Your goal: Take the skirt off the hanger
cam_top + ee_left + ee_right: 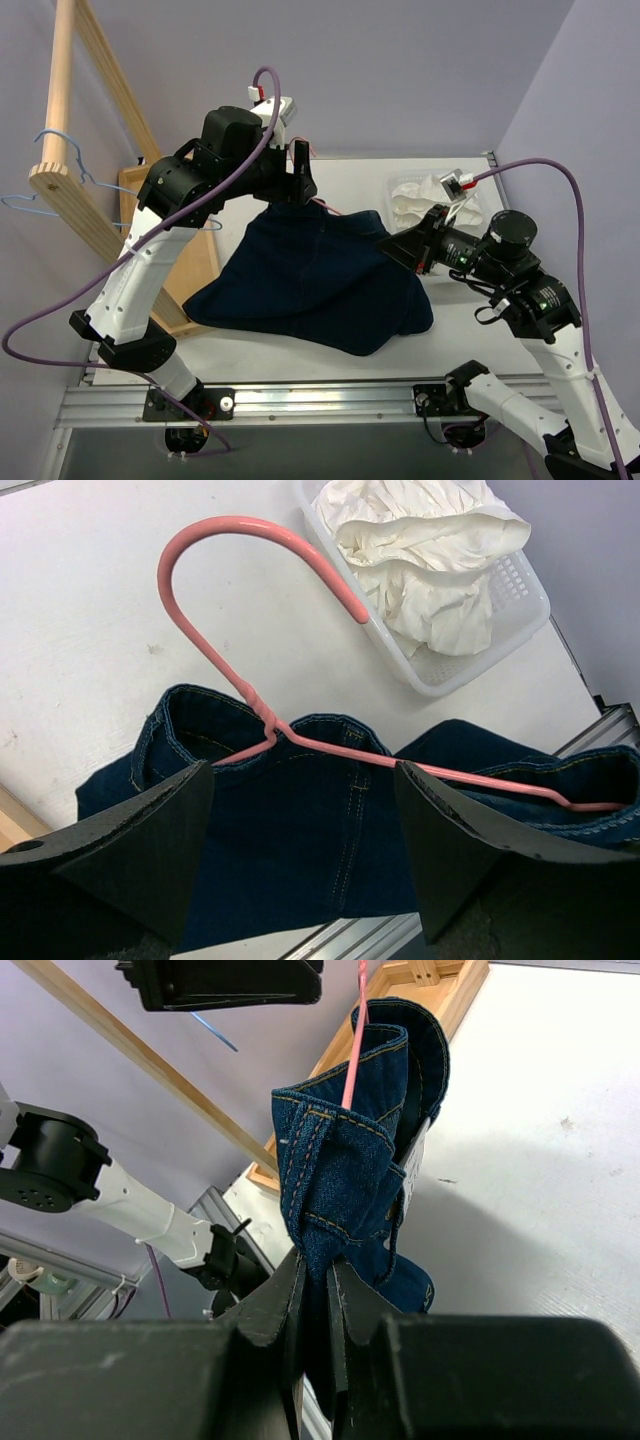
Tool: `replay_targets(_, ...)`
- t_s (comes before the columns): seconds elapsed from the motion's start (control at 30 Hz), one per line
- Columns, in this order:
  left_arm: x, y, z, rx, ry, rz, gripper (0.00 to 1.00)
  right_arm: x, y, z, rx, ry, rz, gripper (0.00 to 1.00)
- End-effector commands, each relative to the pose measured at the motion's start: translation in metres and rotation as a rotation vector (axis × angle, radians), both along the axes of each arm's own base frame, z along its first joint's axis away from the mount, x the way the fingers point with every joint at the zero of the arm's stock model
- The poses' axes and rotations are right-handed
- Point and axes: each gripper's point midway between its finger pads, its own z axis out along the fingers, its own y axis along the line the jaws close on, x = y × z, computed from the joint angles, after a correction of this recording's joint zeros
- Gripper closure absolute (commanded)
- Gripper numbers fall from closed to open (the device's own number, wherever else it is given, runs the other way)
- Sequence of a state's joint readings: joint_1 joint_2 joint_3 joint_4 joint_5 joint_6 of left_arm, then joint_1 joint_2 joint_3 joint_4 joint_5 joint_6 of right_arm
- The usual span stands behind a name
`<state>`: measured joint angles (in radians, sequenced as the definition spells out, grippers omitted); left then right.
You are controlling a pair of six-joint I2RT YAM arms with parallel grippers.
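Observation:
The white skirt (pixel 425 200) lies crumpled in a white basket (pixel 398 184) at the back right, also in the left wrist view (pixel 420 550). A light-blue hanger (pixel 22 199) hangs on the wooden rod at left, bare. Both grippers are at a dark navy denim garment (pixel 310 280) that hangs on a thin pink hanger (pixel 480 780). My left gripper (pixel 302 770) is open, its fingers spread over the denim waistband and the pink wire. My right gripper (pixel 318 1260) is shut on a fold of the denim (pixel 340 1160) at its right edge (pixel 392 243).
A wooden rack (pixel 60 100) with a slanted rod stands along the left wall, its base frame (pixel 205 270) beside the denim. The basket (pixel 500 630) sits close beyond the pink hook. The table's near edge is an aluminium rail (pixel 330 400).

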<state>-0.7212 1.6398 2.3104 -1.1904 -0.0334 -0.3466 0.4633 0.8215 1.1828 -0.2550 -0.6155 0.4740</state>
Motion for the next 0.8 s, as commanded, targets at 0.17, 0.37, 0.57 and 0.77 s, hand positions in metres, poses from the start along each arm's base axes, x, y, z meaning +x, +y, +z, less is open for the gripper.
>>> replay_targets(0.17, 0.006, -0.004, 0.009, -0.024, -0.031, 0.001, 0.19, -0.016, -0.009, 0.064, 0.119, -0.184, -0.005, 1.00)
replay_targets(0.37, 0.013, -0.006, 0.010, -0.057, -0.026, 0.001, 0.23, -0.019, -0.009, 0.064, 0.120, -0.186, -0.002, 1.00)
replay_targets(0.57, 0.019, -0.006, 0.014, -0.133, -0.020, -0.003, 0.31, -0.021, -0.011, 0.068, 0.135, -0.189, -0.006, 1.00)
replay_targets(0.77, 0.027, -0.008, 0.017, -0.172, -0.021, 0.011, 0.34, -0.021, -0.011, 0.075, 0.160, -0.192, -0.009, 1.00)
